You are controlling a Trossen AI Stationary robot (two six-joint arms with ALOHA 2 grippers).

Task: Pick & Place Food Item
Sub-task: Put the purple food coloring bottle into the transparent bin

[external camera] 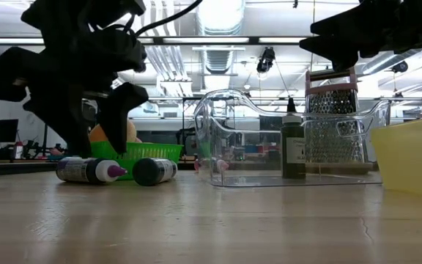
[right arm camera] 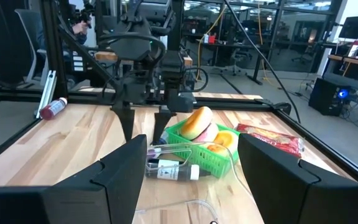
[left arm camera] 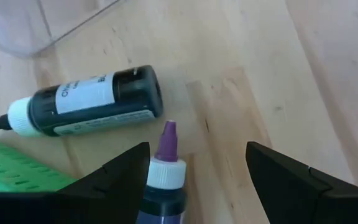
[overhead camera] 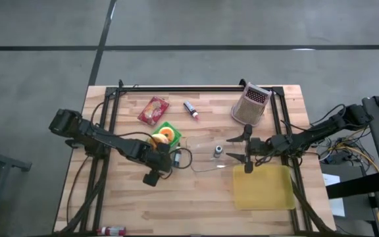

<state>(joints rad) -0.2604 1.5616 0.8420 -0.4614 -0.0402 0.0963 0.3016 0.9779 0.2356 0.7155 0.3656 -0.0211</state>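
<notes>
Left gripper (overhead camera: 170, 160) low over the worktop's middle, just beside the green basket (overhead camera: 170, 129), fingers apart around nothing, one finger (left arm camera: 114, 177) beside a purple-tipped bottle (left arm camera: 164, 180) lying flat. Next to it, a dark white-capped bottle (left arm camera: 82, 102), also on its side. Food items (right arm camera: 199, 123) piled in the basket, nearer the left edge than the right. Right gripper (overhead camera: 244, 153) above the clear tray (external camera: 291, 150), open and empty. Yellow container (overhead camera: 264, 187) towards the near right corner; grater (overhead camera: 251, 104) towards the far right corner.
</notes>
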